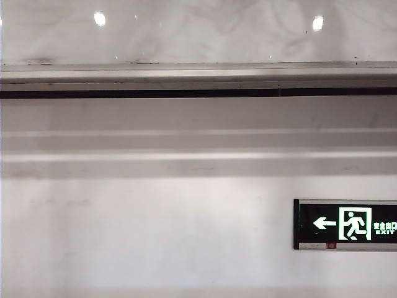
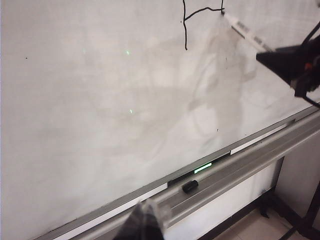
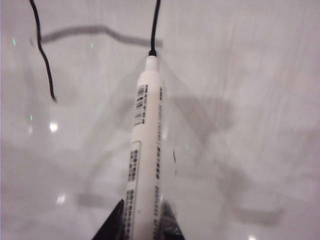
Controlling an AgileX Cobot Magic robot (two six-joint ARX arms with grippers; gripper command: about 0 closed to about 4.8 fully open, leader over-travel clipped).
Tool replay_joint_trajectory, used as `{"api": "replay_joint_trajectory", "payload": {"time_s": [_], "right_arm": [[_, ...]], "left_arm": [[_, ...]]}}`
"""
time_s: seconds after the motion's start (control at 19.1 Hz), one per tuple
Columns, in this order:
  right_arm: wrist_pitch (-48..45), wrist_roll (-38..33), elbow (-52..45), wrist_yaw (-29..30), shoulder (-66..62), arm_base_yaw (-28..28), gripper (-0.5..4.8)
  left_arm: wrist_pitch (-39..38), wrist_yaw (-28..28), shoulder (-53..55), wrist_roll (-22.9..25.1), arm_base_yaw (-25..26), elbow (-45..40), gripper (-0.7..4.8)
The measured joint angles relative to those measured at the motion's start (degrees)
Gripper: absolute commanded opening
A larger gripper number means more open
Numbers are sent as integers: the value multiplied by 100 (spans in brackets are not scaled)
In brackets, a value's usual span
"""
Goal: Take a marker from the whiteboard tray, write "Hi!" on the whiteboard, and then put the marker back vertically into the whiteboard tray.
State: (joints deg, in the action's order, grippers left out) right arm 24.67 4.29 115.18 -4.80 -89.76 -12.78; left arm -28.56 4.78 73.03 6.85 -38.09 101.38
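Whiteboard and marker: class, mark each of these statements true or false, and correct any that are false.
1. The right gripper holds the marker. True.
2. The marker's tip is lifted well clear of the whiteboard. False: it touches the board at the end of a black stroke.
3. A small black cap lies in the whiteboard tray. True.
4. The whiteboard is unmarked. False: black strokes are drawn on it.
5. The left gripper grips the cap. False: it hangs apart from it, holding nothing visible.
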Motion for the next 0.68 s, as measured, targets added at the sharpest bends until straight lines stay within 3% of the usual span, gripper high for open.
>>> {"api": "replay_joint_trajectory", "payload": {"time_s": [0.68], "right_arm": [[782,0,-22,-109,92,0,-2]], "left_arm": [[0,0,0,0,0,0,-6]]}}
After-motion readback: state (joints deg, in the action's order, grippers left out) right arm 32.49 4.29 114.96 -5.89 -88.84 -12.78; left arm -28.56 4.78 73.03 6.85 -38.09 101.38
